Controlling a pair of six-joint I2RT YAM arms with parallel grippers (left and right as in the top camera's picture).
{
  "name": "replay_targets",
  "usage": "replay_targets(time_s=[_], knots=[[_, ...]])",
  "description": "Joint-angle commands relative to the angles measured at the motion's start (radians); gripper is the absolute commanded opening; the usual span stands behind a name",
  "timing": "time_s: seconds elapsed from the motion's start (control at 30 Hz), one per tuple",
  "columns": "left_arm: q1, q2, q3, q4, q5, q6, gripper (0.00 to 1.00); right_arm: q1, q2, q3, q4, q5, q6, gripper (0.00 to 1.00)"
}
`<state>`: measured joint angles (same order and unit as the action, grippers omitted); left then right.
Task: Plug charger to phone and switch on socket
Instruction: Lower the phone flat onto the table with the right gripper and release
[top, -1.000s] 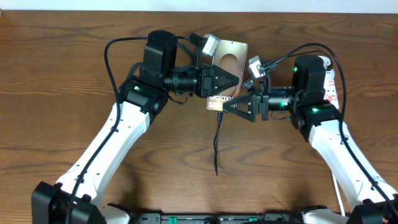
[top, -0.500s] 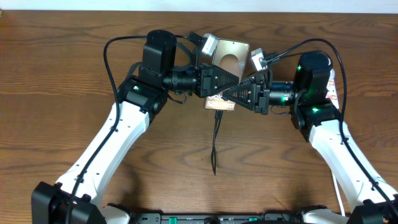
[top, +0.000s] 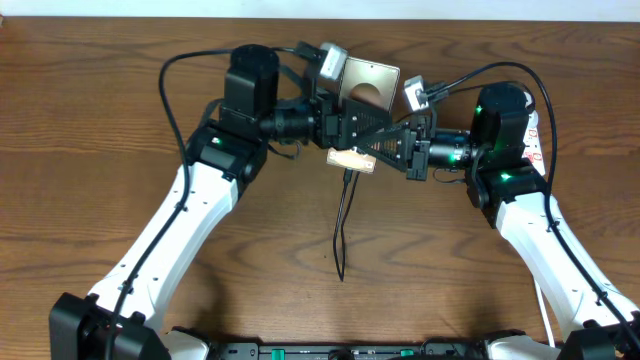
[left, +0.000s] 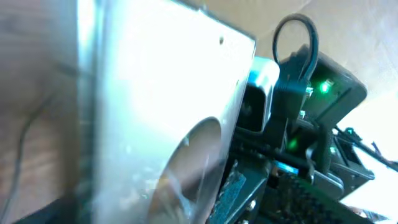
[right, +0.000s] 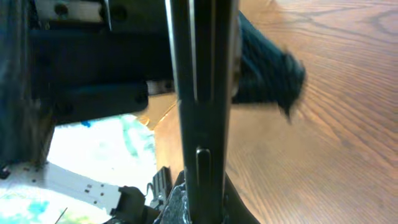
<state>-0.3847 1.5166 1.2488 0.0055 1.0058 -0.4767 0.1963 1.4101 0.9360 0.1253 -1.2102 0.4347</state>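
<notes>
Overhead, the phone (top: 372, 78) sits tilted off the table (top: 90, 120) between both arms; the right gripper (top: 375, 152) is closed on its thin edge; the left gripper is (top: 375, 122) opening; the charger (top: 341, 225) hangs from its lower edge; the socket (top: 536, 135) lies far right.

Both my arms reach in from the near edge, elbows out, forearms turned inward so the wrists face each other at far centre. The left gripper (top: 383, 127) points right, opening to let go of the phone (top: 372, 76). The right gripper (top: 368, 150) points left, its tips just beside the left one's; I can't read how its jaws stand.
</notes>
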Motion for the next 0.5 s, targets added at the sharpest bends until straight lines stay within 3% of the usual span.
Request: replay_targets(time_s=[0.0, 0.23, 0.47], knots=[[0.067, -0.015, 0.012, 0.015, -0.028, -0.003, 0.84, 0.009, -0.003, 0.013, -0.029, 0.084, -0.021, 0.01], [0.184, -0.015, 0.012, -0.013, -0.027, -0.003, 0.86, 0.027, 0.044, 0.012, -0.116, 0.218, -0.058, 0.01], [0.229, -0.014, 0.011, -0.024, -0.027, -0.003, 0.86, 0.087, 0.203, 0.012, -0.11, 0.306, -0.058, 0.01]])
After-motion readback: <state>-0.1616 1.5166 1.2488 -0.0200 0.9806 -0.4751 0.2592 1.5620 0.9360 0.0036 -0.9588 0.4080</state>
